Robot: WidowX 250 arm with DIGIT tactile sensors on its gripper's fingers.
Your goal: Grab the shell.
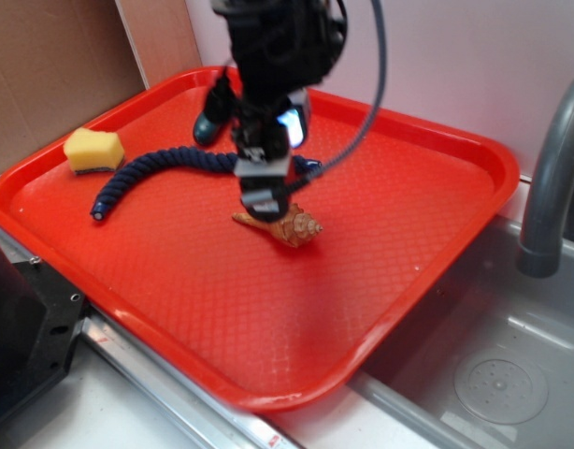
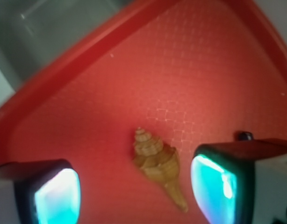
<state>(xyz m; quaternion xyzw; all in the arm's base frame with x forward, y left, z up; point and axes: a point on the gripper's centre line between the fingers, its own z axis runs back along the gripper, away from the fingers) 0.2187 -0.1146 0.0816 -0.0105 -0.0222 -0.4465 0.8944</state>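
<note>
Tan shell [image 2: 158, 169] flat on red tray [image 2: 218, 70], spire away from wrist camera, below open pincer [image 2: 134, 191] fingers.

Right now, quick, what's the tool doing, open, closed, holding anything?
Tool: open, holding nothing; its fingers are above the shell on the red tray.

The shell [image 1: 292, 227] [image 2: 158, 164] is a small tan-orange spiral — a knobby, ridged whorl stepping up to a short blunt spire at one end and drawing out into a long, thin, pointed tail at the other. It lies flat on its side on the textured red tray [image 1: 380, 243] [image 2: 204, 70], near the middle — in the exterior view its whorl points right and its tail left.
</note>
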